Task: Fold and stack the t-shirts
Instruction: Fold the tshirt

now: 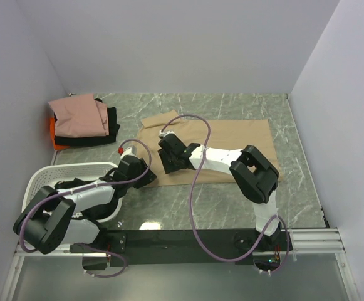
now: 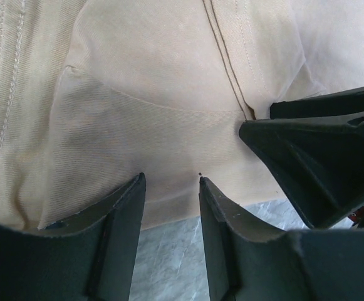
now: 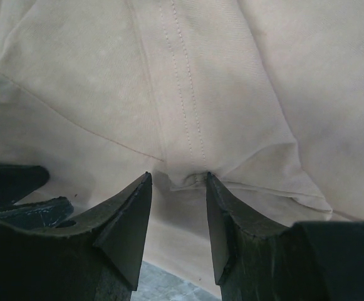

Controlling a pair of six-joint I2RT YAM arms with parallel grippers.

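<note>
A tan t-shirt lies spread out in the middle of the table. Both grippers are down at its near left edge, close together. My left gripper is open, its tips straddling the tan shirt's hem, with bare table showing between the fingers. My right gripper is open too, its tips pressed on the tan cloth either side of a small puckered seam. Folded pink, black and orange t-shirts lie stacked at the back left.
A white perforated basket stands at the near left, partly under the left arm. Grey walls close in the table on the left, back and right. The right gripper's fingers show at the right of the left wrist view.
</note>
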